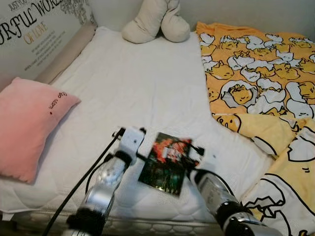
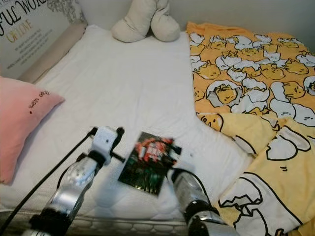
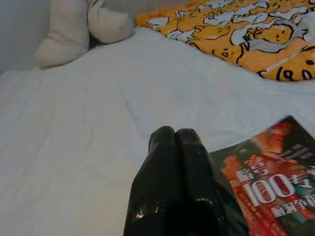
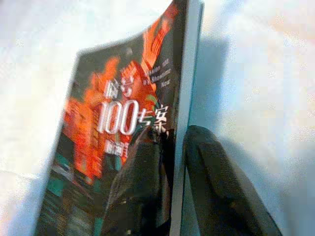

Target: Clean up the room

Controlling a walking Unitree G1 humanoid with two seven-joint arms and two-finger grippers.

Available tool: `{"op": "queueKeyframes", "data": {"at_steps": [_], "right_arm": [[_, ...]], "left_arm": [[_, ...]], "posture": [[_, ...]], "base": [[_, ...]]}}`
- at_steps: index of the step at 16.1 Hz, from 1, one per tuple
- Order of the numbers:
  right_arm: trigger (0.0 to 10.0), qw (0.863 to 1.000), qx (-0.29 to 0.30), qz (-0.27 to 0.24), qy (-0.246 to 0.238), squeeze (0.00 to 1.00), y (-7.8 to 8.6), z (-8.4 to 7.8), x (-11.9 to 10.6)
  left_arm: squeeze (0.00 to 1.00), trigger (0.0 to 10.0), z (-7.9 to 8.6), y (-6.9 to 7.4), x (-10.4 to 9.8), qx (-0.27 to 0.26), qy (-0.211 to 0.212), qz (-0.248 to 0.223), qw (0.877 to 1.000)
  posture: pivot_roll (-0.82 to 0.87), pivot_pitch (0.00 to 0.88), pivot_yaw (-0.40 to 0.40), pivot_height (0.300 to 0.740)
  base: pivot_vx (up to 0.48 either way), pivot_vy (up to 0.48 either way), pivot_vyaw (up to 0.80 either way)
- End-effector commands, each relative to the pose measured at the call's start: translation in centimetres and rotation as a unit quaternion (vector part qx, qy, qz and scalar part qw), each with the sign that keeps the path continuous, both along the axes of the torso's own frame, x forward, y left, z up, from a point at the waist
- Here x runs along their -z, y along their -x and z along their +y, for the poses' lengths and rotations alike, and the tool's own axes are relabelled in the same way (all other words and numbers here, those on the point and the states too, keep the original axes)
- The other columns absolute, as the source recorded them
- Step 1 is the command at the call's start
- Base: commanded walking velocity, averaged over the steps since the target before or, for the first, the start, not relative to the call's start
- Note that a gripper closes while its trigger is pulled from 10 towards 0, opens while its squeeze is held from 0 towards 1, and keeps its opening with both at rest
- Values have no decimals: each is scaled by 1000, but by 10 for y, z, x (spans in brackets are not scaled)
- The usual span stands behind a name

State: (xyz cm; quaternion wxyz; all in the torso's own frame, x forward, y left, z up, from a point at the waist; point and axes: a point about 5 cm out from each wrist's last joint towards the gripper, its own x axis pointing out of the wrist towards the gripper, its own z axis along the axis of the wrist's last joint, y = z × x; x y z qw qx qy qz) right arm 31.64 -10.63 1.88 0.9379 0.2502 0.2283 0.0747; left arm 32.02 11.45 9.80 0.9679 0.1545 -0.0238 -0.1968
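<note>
Right tool (image 4: 172, 162) on "100" book (image 4: 123, 123)

We see a bed (image 1: 147, 83) with a white quilted mattress cover. On it lie a pink pillow (image 1: 27, 125) at our left edge, a beige plush toy (image 1: 155, 22) at the far end, and an orange-yellow cartoon blanket (image 1: 256, 73) spread over our right side, spilling off the near corner. A book (image 1: 166, 163) is at the near edge.

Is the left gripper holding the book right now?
No: the left gripper is shut on nothing beside the book; the right gripper pinches it.
</note>
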Motion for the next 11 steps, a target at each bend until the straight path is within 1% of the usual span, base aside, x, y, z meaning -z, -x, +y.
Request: {"op": "queueKeyframes", "data": {"at_steps": [1,2,3,4,5,6,8,9,10,11], "right_arm": [[0,999,-9,-40,11,0,-9,2,-14],[0,997,7,-72,25,0,-14,-5,-23],[0,995,17,-91,35,0,-16,-10,-29],[0,987,29,-140,77,0,-17,-21,-41],[0,981,33,-165,97,0,-16,-25,-47],[0,974,50,-193,113,0,-14,-33,-55],[0,967,73,-211,122,0,-11,-45,-63],[0,962,81,-226,135,0,-11,-49,-69],[0,955,88,-237,154,0,-10,-53,-74],[0,945,97,-248,189,0,-9,-57,-79]], "left_arm": [[0,10000,-1,-1,4,-3,-1,6,1000],[0,10000,-2,-6,4,-11,10,18,1000],[0,10000,-2,-9,5,-20,24,29,999],[0,10000,2,-15,5,-37,51,44,997],[0,10000,3,-17,5,-43,63,49,996],[0,10000,7,-19,4,-55,77,52,994],[0,10000,11,-22,4,-68,86,53,993],[0,10000,12,-24,2,-71,87,50,992],[0,10000,12,-25,0,-73,88,46,992],[0,10000,12,-26,-2,-75,88,41,992]], "posture": [[186,0,24,740],[174,0,27,740],[156,0,29,740],[137,0,30,740],[136,0,29,740],[129,0,27,740],[121,0,27,740],[120,0,27,740],[120,0,26,740],[120,0,22,740]], "base": [[0,0,0],[0,0,0],[0,0,0],[0,0,0],[0,0,0],[0,0,0],[0,0,0],[0,0,0],[0,0,0],[0,0,0]]}}
